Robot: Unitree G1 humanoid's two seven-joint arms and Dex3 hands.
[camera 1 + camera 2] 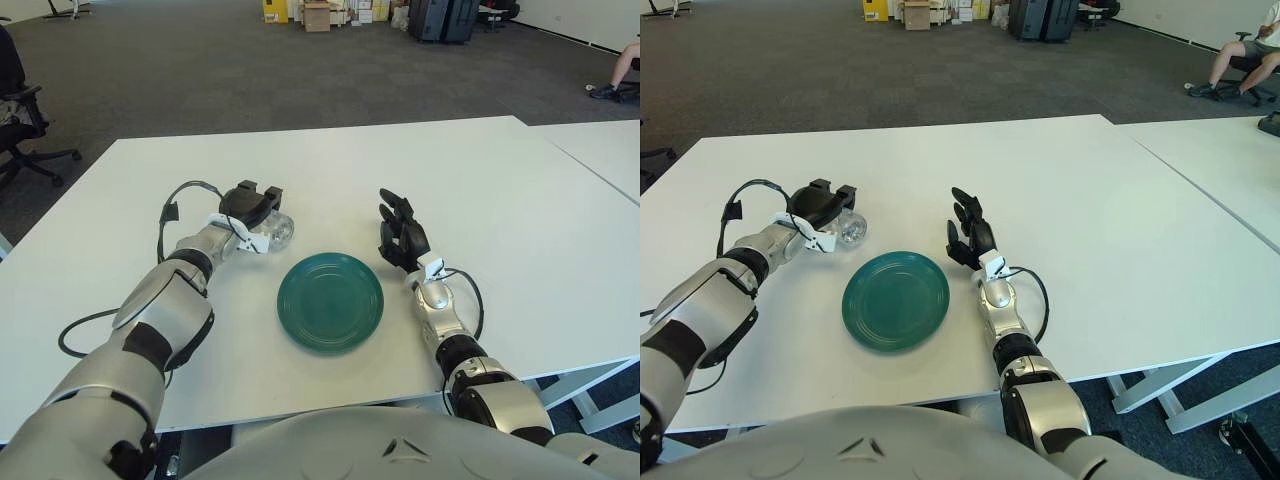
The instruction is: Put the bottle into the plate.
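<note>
A clear plastic bottle (279,230) lies on the white table (520,200), just left of and behind the green plate (330,301). My left hand (252,203) is over the bottle with its black fingers curled around it, and only the bottle's right end shows. The bottle is low at the table surface. The plate holds nothing. My right hand (400,232) shows to the right of the plate, fingers relaxed and pointing forward, holding nothing.
A black cable (175,205) loops from my left wrist over the table. A second white table (600,150) adjoins on the right. An office chair (20,120) stands on the floor at the far left.
</note>
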